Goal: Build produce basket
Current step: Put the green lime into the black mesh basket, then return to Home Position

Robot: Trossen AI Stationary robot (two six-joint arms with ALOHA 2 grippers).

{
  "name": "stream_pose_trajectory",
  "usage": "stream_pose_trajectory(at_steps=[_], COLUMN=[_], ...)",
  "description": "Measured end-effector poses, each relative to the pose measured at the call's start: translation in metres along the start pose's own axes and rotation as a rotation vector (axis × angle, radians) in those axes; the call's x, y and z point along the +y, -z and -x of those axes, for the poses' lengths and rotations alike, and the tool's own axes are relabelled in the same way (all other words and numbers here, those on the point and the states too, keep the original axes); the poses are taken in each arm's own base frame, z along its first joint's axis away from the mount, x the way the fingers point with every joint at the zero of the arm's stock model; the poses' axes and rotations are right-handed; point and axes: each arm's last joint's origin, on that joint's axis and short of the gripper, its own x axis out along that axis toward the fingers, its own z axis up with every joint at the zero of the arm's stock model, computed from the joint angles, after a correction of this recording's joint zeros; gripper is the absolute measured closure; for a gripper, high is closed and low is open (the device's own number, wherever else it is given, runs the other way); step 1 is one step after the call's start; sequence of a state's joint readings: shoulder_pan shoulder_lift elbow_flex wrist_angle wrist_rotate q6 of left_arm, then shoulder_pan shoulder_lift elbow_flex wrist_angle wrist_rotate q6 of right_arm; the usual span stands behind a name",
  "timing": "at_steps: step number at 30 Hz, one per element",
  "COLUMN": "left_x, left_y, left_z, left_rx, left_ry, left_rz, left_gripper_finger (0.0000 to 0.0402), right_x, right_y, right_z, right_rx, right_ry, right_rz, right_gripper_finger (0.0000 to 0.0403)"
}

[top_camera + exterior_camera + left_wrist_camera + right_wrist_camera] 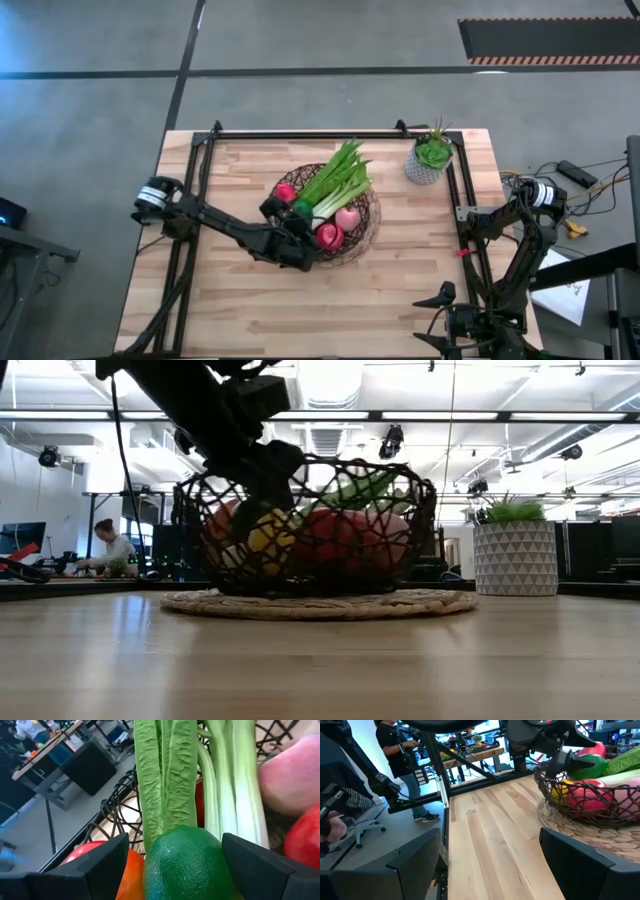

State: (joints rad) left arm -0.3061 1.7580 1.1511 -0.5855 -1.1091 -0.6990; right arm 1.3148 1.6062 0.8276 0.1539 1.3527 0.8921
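The dark wire basket (368, 228) stands mid-table on its pale woven base (320, 603). In it lie the pale green celery stalk (345, 190), a long green vegetable (165, 775), a pink fruit (347, 218), red fruits (328, 236) and a yellow lemon (268, 535). My left gripper (298, 214) reaches in over the basket's left rim and is part open around the green lime (187, 865). My right gripper (490, 865) is open and empty at the table's near right corner. My left gripper does not hold the green lime, which lies between the two open fingers (255, 865). The fingers come slanting down from the table's left. The lime (585, 767) sits at about rim height above the other fruit; whether it touches them, I cannot tell.
A small grey pot with a green plant (430, 160) stands at the far right of the table. A dark frame (300, 133) runs along the far and side edges. Bare wood (300, 310) lies in front of the basket. People (400, 750) stand beyond the table.
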Motion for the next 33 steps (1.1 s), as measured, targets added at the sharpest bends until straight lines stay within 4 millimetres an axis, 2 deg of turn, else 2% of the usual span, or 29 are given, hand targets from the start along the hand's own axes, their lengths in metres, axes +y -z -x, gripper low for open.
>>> stream_pose_trajectory(at_steps=[3,7,12,16,21,23,26,30,33], left_x=[0.001,0.002,-0.001,-0.008,-0.017,-0.020,-0.028,-0.032,-0.034], left_y=[-0.004,-0.022,-0.049,-0.061,-0.043,-0.032,-0.009,0.017,0.028], left_z=[0.000,0.013,0.040,0.076,0.122,0.141,0.164,0.184,0.188], left_rx=[0.000,-0.032,-0.084,-0.142,-0.192,-0.204,-0.231,-0.289,-0.321], left_ry=[0.001,0.036,0.114,0.207,0.304,0.354,0.408,0.430,0.423], left_rz=[0.008,0.063,0.103,0.089,0.187,0.240,0.297,0.355,0.388], left_gripper_finger=[0.0101,0.0101,0.0101,0.0101,0.0101,0.0101,0.0101,0.0101,0.0101], right_x=[0.000,0.000,-0.001,-0.001,-0.001,-0.005,-0.001,-0.008,-0.015], right_y=[0.000,0.000,0.000,-0.001,0.000,0.013,0.013,0.023,0.007], right_z=[0.000,0.000,0.000,0.000,-0.009,-0.015,-0.028,-0.052,-0.073], right_rx=[0.000,0.000,0.006,0.050,0.097,0.186,0.256,0.376,0.366], right_ry=[0.000,0.000,-0.001,-0.032,-0.045,-0.074,-0.125,-0.173,-0.190], right_rz=[0.001,0.004,0.017,0.016,-0.026,0.057,0.033,0.144,0.200], right_gripper_finger=[0.0074,0.0074,0.0074,0.0074,0.0074,0.0074,0.0074,0.0074,0.0076])
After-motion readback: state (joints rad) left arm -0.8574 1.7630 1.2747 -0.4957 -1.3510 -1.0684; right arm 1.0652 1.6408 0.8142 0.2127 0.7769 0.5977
